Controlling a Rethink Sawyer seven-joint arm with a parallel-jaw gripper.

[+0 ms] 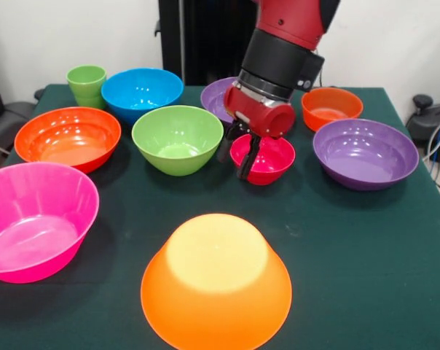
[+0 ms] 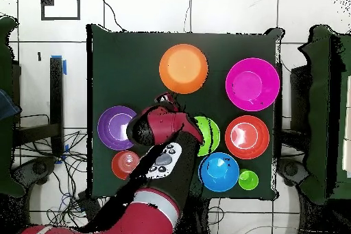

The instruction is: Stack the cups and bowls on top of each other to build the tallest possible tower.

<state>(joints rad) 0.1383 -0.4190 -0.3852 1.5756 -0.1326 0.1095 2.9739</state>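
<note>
I see the upturned orange bowl alone at the counter's front edge, nothing on it yet. At its 12 o'clock sits the small magenta-red bowl; the other bowls and the light-green cup ring the dark green counter, white walls behind. My tool reaches down at that bowl's rim, one finger outside it; it is open, but I cannot tell how far.

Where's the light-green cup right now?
In the front view the cup stands upright at the table's far left corner, beside the blue bowl and behind the red-orange bowl.
</note>
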